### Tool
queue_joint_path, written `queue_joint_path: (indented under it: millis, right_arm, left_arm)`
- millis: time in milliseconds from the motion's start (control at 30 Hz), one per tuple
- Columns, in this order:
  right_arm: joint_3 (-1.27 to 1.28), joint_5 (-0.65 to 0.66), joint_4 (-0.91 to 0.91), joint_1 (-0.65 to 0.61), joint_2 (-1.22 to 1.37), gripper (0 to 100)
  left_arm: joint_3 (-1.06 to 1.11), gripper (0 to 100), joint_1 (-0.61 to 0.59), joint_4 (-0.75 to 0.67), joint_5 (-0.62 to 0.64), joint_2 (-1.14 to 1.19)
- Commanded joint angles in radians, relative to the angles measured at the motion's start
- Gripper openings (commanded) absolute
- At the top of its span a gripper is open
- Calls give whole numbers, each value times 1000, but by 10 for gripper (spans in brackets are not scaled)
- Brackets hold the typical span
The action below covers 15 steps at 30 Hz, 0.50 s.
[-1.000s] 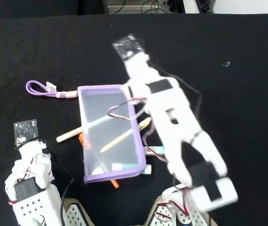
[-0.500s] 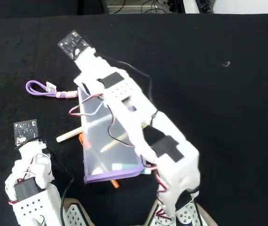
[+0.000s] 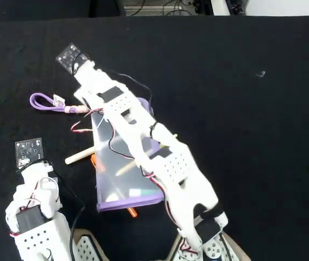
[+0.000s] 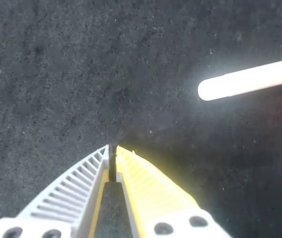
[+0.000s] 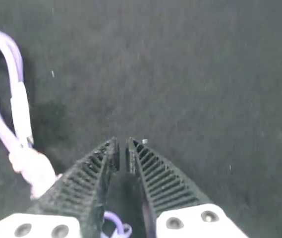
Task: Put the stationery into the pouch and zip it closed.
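**Q:** What is changing in the high view?

**A:** The right arm (image 3: 143, 141) is swinging leftward. A second ago it was lying along the right edge of the pouch (image 3: 113, 182). Now it is stretching diagonally across the pouch, with its wrist sitting above the far-left corner. The left hand (image 4: 113, 148) is staying parked at the near left, fingers pressed together, gripping nothing.

**Q:** How is the right hand standing?

**A:** The right hand (image 5: 122, 143) is hovering over bare counter (image 5: 205, 74). Its fingers are drawn almost together, leaving a slim gap and holding nothing. The purple strap (image 5: 2, 94) and its pink knot (image 5: 31, 166) are lying just beside it.

**Q:** Where is the stationery lying?

**A:** The pouch is resting flat on the counter, left of centre, unmoved. A yellow pencil (image 3: 126, 168) is showing through its clear face. A white stick (image 3: 79, 156) is poking out at its left side and an orange pen (image 3: 132, 212) at its near edge. Whether those two are sitting inside or underneath cannot be told.

**Q:** What is this meaning for the task?

**A:** Probably the hand is heading for the strap end, where the zip pull likely sits. The protruding items may be blocking closure.
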Motion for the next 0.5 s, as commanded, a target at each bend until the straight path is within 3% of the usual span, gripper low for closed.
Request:
queue_joint_path:
  millis: [0, 133, 467]
  right_arm:
    - [-183, -2, 235, -8, -35, 32]
    - [-260, -2, 460, 17, -35, 32]
    - [-265, 0, 812, 170, -36, 32]
  left_arm:
    - [22, 30, -5, 2, 11, 3]
    - [22, 30, -5, 2, 11, 3]
    - [22, 30, -5, 2, 11, 3]
